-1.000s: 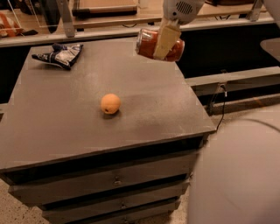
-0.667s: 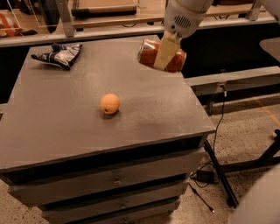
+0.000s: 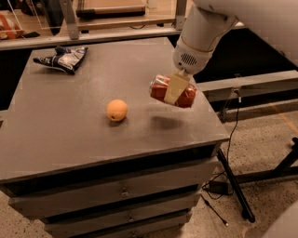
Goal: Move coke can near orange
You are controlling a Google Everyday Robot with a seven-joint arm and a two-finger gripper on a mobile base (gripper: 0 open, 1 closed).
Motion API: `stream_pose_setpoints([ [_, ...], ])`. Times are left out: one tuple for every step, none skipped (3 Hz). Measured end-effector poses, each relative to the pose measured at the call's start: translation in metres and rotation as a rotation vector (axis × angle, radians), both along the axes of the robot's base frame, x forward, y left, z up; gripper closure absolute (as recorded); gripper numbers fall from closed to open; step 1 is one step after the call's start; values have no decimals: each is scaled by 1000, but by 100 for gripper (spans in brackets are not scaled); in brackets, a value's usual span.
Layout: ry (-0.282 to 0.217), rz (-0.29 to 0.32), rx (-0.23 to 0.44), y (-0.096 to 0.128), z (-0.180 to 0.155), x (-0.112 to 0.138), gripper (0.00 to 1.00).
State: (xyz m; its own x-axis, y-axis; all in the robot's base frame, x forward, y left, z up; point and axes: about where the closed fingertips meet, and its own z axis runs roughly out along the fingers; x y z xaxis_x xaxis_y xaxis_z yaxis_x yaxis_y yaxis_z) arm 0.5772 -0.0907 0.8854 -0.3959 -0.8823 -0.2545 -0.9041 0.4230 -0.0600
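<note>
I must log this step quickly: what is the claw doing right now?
Claw: closed on the can, lifted above the table, apart from the orange.

1. Counter (image 3: 70,139): grey, matte top, square-cornered. Under its front edge sit three stacked drawers (image 3: 121,190), each with a small centre knob.
2. Behind the far edge: a pale horizontal rail (image 3: 93,39), two metal uprights (image 3: 70,18) and a wooden board (image 3: 111,7) above.
3. Beyond the right edge: a grey beam (image 3: 251,83), black stand legs (image 3: 235,186) and a thin black cable (image 3: 233,135) running down to the floor.
4. Floor (image 3: 265,148): light, speckled.
5. Lighting: overhead, casting soft shadows on the top.
6. Gripper (image 3: 174,90): above the counter near the right edge, clamped on the coke can (image 3: 159,90).
</note>
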Motion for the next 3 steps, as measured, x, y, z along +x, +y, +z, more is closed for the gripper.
stream_pose_setpoints([
  [51, 26, 3, 10, -19, -6, 100],
  [69, 56, 15, 22, -22, -9, 100],
  [82, 80, 18, 31, -26, -9, 100],
])
